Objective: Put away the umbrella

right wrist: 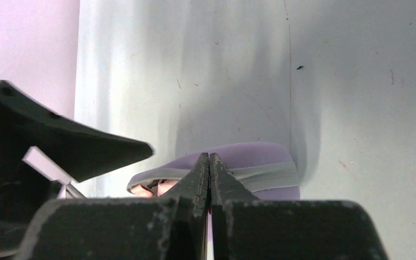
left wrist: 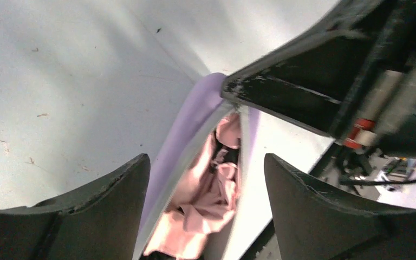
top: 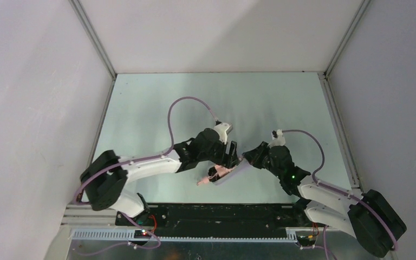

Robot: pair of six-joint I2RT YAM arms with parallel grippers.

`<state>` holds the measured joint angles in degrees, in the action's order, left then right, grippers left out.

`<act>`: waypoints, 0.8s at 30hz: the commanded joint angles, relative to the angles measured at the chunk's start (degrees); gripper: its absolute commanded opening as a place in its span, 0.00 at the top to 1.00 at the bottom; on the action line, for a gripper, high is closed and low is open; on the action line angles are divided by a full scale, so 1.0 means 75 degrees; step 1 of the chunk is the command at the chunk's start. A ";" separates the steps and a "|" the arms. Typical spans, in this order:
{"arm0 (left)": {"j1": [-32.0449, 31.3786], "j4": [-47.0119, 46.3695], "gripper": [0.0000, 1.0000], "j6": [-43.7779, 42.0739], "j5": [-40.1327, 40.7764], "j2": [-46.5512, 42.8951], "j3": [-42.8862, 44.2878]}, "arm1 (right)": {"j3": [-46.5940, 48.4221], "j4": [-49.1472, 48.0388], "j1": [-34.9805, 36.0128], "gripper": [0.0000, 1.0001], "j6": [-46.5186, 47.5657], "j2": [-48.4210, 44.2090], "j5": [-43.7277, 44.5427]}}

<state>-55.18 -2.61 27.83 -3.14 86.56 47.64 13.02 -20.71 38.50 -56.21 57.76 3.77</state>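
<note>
Umbrella (left wrist: 208, 200): pink fabric bunched inside the open lilac case (left wrist: 187, 124), which the right claw holds up over the worktop (top: 151, 108) near the front edge, between both arms. Some pink pokes out at the end toward the left arm. Left claw (left wrist: 206, 160): fingers apart, straddling the case. Right claw (right wrist: 209, 157): fingers pressed together, tips at the case's grey rim.
</note>
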 commanded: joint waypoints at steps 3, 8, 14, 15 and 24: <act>0.0150 0.0772 0.15 -0.0258 -0.0434 -0.0929 -0.0142 | 0.0010 -0.0199 -0.0110 1.00 0.0616 -0.0204 -0.0535; 0.0305 0.0904 0.15 -0.0358 -0.0255 -0.0707 -0.0410 | 0.0012 -0.0410 -0.0088 1.00 0.0616 0.0022 -0.0821; 0.0350 0.0517 0.21 -0.0216 -0.0456 0.0146 -0.0565 | 0.0058 -0.0573 -0.0019 1.00 0.0630 0.0206 -0.0864; 0.0338 0.0431 0.26 -0.0154 -0.0606 0.0345 -0.0581 | 0.0102 -0.0564 -0.0004 1.00 0.0636 0.0249 -0.0883; -0.0497 -0.1095 0.69 0.0522 0.0370 0.1648 -0.0755 | 0.0597 -0.0916 0.1337 1.00 0.0020 0.0697 -0.0800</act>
<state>-55.40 -6.22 28.99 -6.35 91.46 43.81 13.34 -23.77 41.06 -52.71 61.32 0.91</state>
